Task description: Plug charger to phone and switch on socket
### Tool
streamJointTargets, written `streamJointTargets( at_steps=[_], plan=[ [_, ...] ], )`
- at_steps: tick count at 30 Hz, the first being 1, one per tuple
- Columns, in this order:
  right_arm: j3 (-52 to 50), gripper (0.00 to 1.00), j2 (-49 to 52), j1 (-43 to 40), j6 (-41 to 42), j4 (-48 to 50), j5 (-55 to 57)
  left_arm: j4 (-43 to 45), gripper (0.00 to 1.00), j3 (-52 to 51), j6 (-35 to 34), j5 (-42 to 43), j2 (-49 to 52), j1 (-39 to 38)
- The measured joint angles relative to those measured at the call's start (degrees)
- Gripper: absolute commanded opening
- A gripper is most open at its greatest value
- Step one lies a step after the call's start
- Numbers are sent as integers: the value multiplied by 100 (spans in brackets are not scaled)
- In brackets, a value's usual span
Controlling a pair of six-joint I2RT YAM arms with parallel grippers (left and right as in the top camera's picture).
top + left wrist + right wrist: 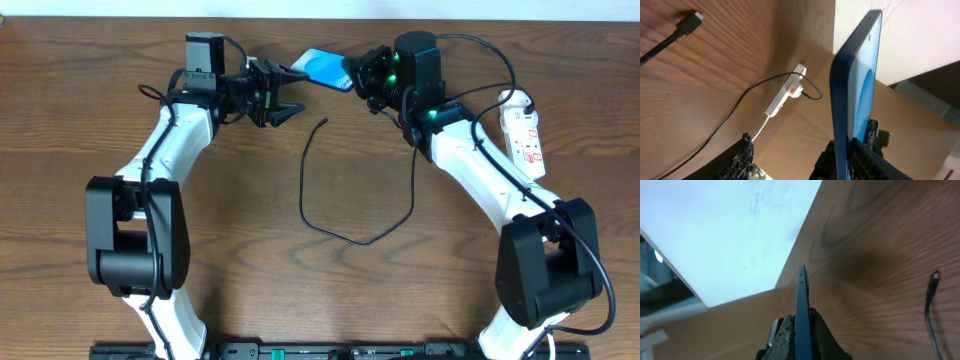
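Phone (322, 68) on edge in right tool (801, 332) — charger (305, 190) flat on table (250, 280)

Brown wood-grain table (330, 300), pale surface (740, 230) beyond its edge

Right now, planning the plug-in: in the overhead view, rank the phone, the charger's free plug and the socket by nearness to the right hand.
1. phone, gripped in the right hand itself.
2. charger plug, lying loose, slightly to its left.
3. socket, far off on the right side.
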Motion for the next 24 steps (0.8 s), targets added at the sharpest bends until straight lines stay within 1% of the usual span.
streamJointTargets(
  at_steps=[4,11,14,21,22,24],
  plan=[
    [-7,2,0,44,310,81,94,190,59,0,-258,-153,-24,2],
    [-7,1,0,225,782,291,81,1047,59,0,-866,-522,-24,0],
    [-7,1,0,302,857,387,70,1134,59,0,-1051,-664,-24,-15],
    [-7,1,-2,363,951,393,68,1143,58,0,-1241,-968,-24,-111],
    [-7,1,-2,367,953,391,70,1147,57,0,-1270,-1023,-24,-133],
    [-7,2,-2,385,955,380,70,1158,53,0,-1349,-1110,-24,-160]
  ],
)
